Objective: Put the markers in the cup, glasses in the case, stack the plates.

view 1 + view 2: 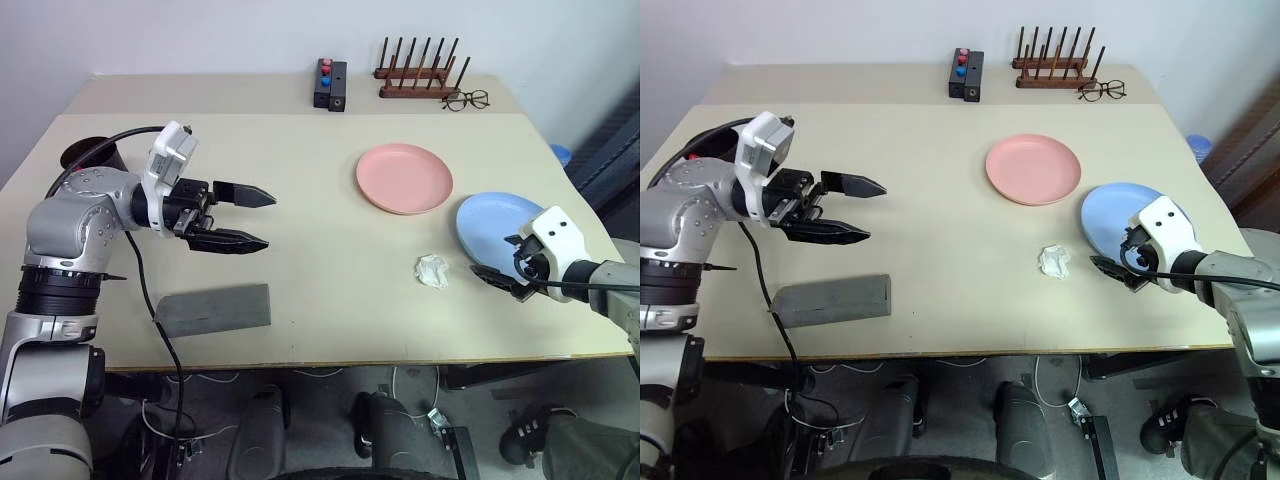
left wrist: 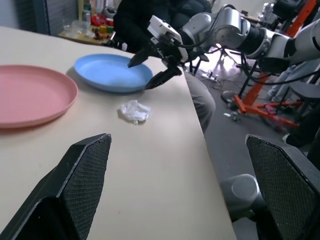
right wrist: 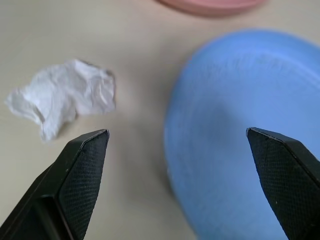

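On table, round matte blue plate (image 1: 495,217)

I see a smooth, matt beige table (image 1: 320,290). The pink plate (image 1: 404,178) and blue plate (image 1: 490,222) look like matt plastic. The grey case (image 1: 213,309) looks like soft cloth, the white wad (image 1: 432,270) like crumpled paper. The rack (image 1: 420,72) is dark wood.

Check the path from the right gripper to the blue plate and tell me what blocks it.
Nothing visible does. The open right gripper sits at the blue plate's near edge; the crumpled paper lies off to the side on the table.
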Controlling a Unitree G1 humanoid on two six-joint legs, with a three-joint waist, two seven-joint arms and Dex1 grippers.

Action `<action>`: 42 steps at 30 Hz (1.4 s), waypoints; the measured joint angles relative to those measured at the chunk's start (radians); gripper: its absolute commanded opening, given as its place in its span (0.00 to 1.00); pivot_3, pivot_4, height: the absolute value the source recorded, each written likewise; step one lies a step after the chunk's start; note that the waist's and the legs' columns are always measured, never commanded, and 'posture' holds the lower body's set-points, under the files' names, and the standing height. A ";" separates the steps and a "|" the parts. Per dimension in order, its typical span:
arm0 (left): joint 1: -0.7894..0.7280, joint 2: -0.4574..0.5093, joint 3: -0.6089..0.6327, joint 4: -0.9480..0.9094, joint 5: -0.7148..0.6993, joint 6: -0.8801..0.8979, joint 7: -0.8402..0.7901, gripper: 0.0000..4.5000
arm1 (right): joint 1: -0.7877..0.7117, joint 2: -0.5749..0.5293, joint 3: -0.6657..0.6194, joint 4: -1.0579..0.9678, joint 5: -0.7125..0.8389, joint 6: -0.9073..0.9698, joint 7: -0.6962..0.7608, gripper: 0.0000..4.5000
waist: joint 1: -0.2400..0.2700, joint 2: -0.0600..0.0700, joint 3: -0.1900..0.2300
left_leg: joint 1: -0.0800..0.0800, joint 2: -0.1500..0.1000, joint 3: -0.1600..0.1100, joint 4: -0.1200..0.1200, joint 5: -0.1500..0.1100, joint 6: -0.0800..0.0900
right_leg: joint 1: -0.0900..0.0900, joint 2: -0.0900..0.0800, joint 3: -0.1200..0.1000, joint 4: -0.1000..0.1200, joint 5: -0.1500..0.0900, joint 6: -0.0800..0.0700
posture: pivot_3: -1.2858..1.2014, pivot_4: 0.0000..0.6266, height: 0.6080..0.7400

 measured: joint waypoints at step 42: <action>0.003 -0.006 0.037 -0.018 -0.009 0.005 0.067 1.00 | -0.155 -0.004 0.144 0.065 -0.131 0.064 0.021 1.00 | 0.000 0.000 0.000 | -0.003 -0.001 0.000 -0.002 0.000 0.000 | -0.001 0.000 0.000 -0.004 0.001 -0.001 | 0.52 0.24 1.00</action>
